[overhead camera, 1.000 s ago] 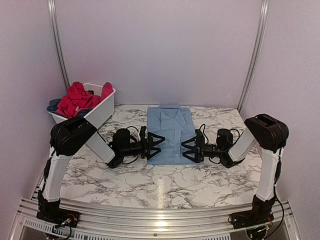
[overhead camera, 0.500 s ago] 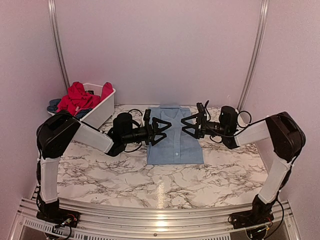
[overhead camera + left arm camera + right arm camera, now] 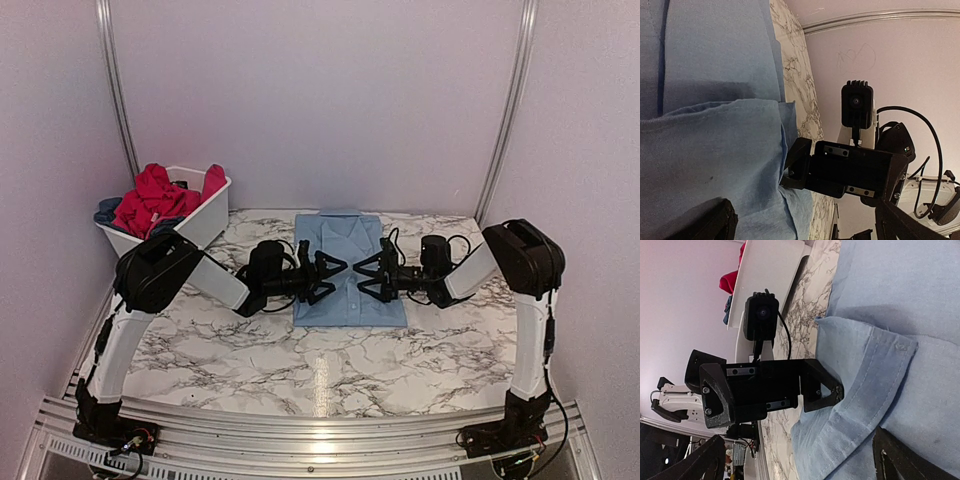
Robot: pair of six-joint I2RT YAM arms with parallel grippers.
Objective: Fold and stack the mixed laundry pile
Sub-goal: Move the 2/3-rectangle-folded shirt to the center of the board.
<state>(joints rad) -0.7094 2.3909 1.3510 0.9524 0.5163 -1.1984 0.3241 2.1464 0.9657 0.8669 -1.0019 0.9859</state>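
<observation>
Two tools: the left tool (image 3: 337, 275) and the right tool (image 3: 361, 280) face each other low over the middle of the shirt, tips near one another. Both have their jaws spread wide and grip nothing.
Task's thing: the large light blue cloth shirt (image 3: 345, 235) lies flat at the centre of the white marbled table (image 3: 250, 360), towards the far side. It is folded into a neat rectangle with its collar at the far end.
Rest of the pile: crumpled bright red garments (image 3: 155, 195) and a dark blue garment (image 3: 108, 210) lie heaped in the white plastic basket (image 3: 205, 228) at the far left corner, well apart from the shirt.
Contact: in the wrist views each tool's lower finger sits at the edge of a folded-over layer of the shirt. I cannot tell whether it presses the cloth or only hovers at it.
Step in hand: probably work on the shirt's fold, either smoothing the flaps at its middle or getting set to take hold of an edge. The task looks early, with one garment laid out and the others not yet folded.
Next move calls for: both tools to close together on matching edges of the same layer, low enough to catch cloth and not the table, then lift evenly so the fold stays square.
Risk: pinching more than one layer would drag the shirt out of shape.
</observation>
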